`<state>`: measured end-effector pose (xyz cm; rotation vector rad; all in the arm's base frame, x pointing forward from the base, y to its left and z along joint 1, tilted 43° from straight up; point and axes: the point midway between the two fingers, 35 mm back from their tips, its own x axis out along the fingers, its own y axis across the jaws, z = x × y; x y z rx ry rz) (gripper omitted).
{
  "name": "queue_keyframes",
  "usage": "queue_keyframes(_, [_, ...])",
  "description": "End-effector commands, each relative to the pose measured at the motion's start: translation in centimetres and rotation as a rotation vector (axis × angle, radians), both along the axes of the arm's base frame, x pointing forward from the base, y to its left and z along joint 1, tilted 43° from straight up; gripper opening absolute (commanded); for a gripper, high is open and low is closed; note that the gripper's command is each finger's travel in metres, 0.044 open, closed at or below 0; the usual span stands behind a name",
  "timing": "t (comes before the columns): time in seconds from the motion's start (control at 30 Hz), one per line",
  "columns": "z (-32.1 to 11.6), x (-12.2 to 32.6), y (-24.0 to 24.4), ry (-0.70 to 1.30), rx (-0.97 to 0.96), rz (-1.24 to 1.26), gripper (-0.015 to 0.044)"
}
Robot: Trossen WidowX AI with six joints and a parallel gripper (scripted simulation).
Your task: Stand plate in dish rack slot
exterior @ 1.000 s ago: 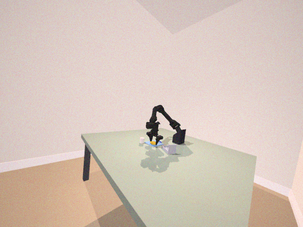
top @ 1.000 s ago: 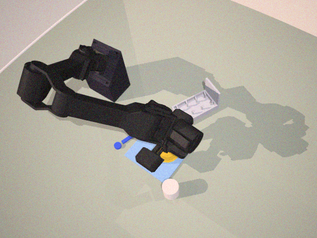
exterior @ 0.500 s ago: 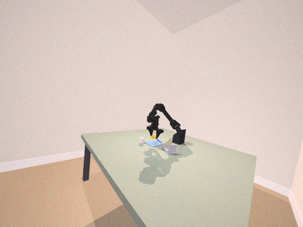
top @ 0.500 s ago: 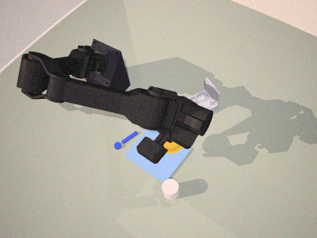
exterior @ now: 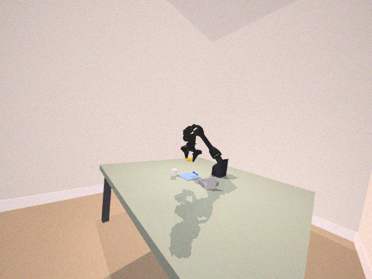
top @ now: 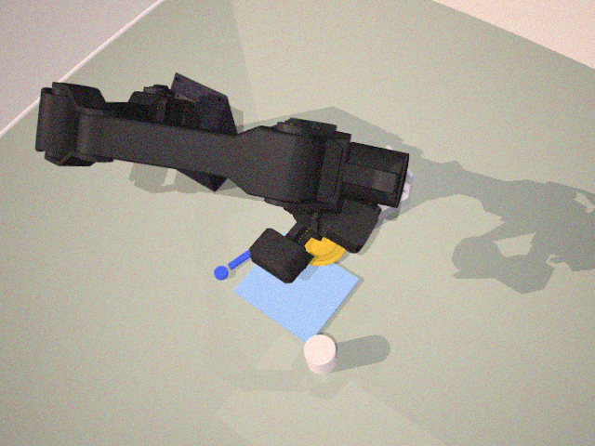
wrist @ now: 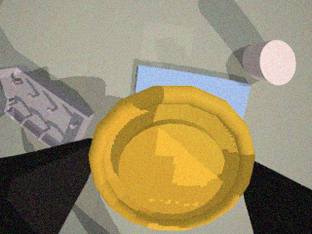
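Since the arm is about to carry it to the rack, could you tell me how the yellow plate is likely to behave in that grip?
The plate looks rigid, keeping its round shape between the fingers. The gripper, shut on its opposite rims, holds it above the blue mat, so it seems light. That smooth, curved rim might pivot or slip when tilted upright.

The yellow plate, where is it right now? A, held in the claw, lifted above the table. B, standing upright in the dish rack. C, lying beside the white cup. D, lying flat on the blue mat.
A: the claw is shut on the yellow plate, which hangs well above the table, with the blue mat below it and the dish rack off to one side.
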<state>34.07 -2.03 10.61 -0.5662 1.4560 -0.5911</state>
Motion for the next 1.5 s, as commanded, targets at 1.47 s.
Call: queue_keyframes(1.47, [-6.0,-7.8,5.6,0.008,0.186,-0.234,0.0])
